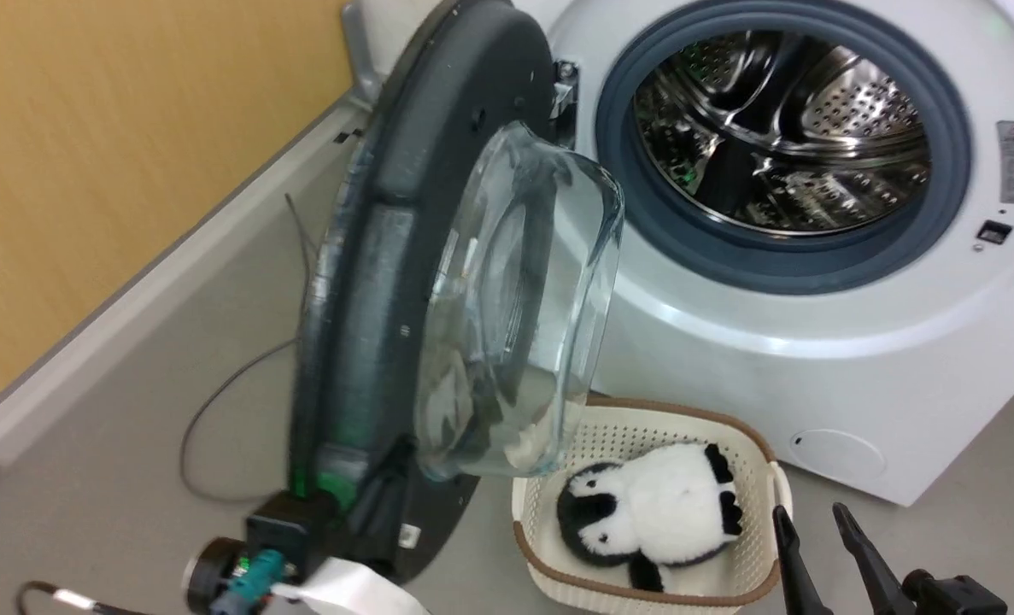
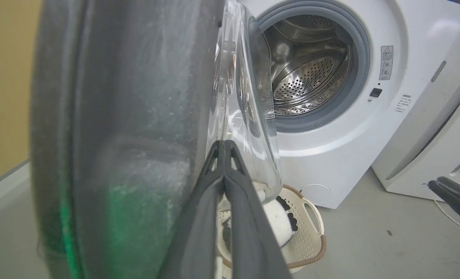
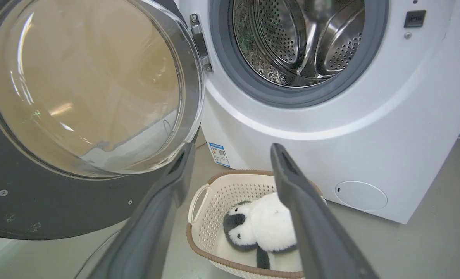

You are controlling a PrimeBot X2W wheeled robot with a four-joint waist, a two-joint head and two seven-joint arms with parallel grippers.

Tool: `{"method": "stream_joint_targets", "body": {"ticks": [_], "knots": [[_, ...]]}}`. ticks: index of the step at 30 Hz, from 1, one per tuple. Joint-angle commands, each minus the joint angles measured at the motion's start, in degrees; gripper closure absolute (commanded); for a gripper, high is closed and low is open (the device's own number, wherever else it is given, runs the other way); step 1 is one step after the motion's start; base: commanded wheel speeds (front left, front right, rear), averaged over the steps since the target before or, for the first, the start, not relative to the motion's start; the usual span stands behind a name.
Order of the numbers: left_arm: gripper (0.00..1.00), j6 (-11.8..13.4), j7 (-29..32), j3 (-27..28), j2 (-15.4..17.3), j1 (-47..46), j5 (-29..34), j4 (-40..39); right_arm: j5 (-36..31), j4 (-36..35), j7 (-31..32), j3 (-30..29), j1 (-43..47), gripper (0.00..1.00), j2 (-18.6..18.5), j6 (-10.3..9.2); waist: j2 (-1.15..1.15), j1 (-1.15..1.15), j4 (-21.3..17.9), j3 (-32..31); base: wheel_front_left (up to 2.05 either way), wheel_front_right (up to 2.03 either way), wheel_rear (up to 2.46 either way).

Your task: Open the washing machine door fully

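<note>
Step in hand, as I read it: pushing the door wider with closed fingers. The washing machine door [image 1: 370, 282] stands out from the machine front at roughly a right angle, maybe a bit past. The drum opening [image 1: 780, 137] is fully exposed.

Left gripper [image 2: 224, 144]: jaws pressed together with nothing between them. The tips sit low on the door's dark grey inner face, at the seam where the glass bowl [image 1: 515, 316] begins. In the left wrist view the bowl bulges just right of the tips and the grey face spreads to their left. Contact looks likely, but I can't tell how hard it presses.

Right gripper [image 1: 807, 512]: jaws wide and empty, well apart from the door, pointing at the machine front. A basket [image 1: 763, 461] holding a black-and-white plush toy [image 1: 652, 504] lies just ahead of its fingers, between them in the right wrist view.

Judgement: mostly open, not fully, since there is room behind the door toward the yellow wall [image 1: 88, 171].

- **Next move:** the left tips should stay on the grey face and push outward, following the arc round the hinge [image 1: 565, 85].
- **Risks:** the tips could slide onto the curved glass or off the rim. A loose cable [image 1: 216, 401] on the floor beyond the door may lie in the sweep.
</note>
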Motion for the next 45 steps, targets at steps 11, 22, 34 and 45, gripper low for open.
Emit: {"method": "stream_joint_targets", "body": {"ticks": [11,22,34,45], "knots": [[1.00,2.32,-4.89,11.22,2.51,-4.41,-5.94,4.19,-1.45,-2.00,2.12,0.61,-1.81,0.00,-1.36,0.03,0.00,0.00,1.26,6.64,0.00,0.00,0.00],[1.00,2.13,-8.62,22.99,8.18,-10.45,-12.20,11.71,-1.46,-5.60,5.13,-0.38,-3.75,0.00,-4.29,0.03,0.00,0.00,-0.98,13.38,0.00,0.00,0.00],[1.00,-0.38,-9.30,30.28,18.20,-22.08,-15.86,26.00,-0.56,-6.91,5.71,-2.05,-5.52,0.00,-5.74,0.03,0.00,0.00,-3.60,19.76,0.00,0.00,0.00],[1.00,-3.37,-13.73,29.66,20.73,-28.60,-16.01,38.99,0.14,-5.63,5.11,-2.46,-6.94,0.00,-5.98,0.03,0.00,0.00,-4.42,20.41,0.00,0.00,0.00]]}}
